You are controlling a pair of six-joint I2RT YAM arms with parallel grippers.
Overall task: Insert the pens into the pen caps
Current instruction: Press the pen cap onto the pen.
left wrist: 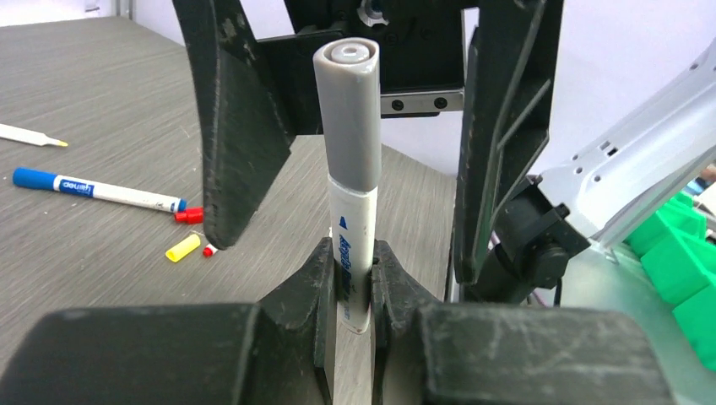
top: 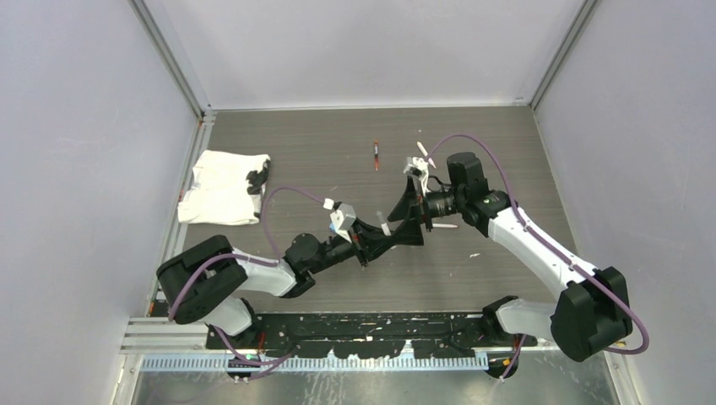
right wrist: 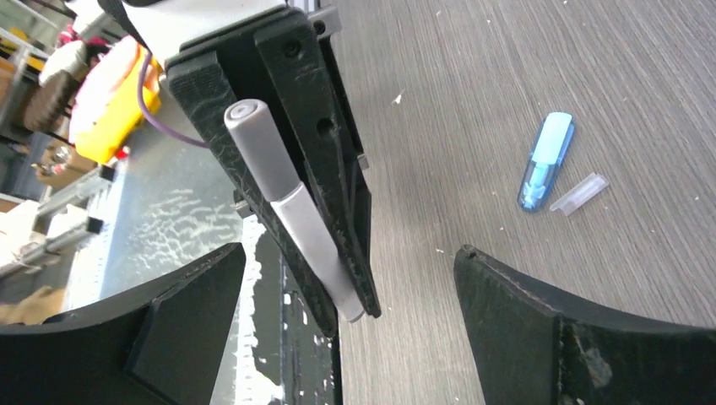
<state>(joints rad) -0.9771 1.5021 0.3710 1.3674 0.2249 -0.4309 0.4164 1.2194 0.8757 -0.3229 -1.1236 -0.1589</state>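
From above, the left gripper (top: 382,229) reaches toward the middle of the table (top: 321,143). There it meets the right gripper (top: 405,209), which comes in from the right. A white pen (top: 384,224) shows as a short pale sliver at the tip of the left gripper. A white cloth (top: 221,187) lies near the table's left edge. A red-ended pen (top: 376,156) lies well apart from the grippers, toward the far side.

In the left wrist view, the left gripper's fingers are closed tight on the lower barrel of the white pen, which stands upright between them. A grey cap (left wrist: 350,118) sits over the pen's upper end. The right gripper's two black fingers stand wide apart, one on each side of the cap, and neither touches it. On the table to the left lies a blue-capped pen (left wrist: 93,190) with a red cap (left wrist: 190,216) just beside its tip. A yellow cap (left wrist: 183,248) lies near that, and a yellow-tipped pen (left wrist: 29,135) lies farther back.

In the right wrist view, the right gripper's own fingers sit spread wide at the bottom corners and hold nothing. The capped pen lies along the left gripper's dark pad in the gap above them. To the right, a light-blue piece (right wrist: 546,160) lies on the table with a small clear tube (right wrist: 578,192) just beside it.
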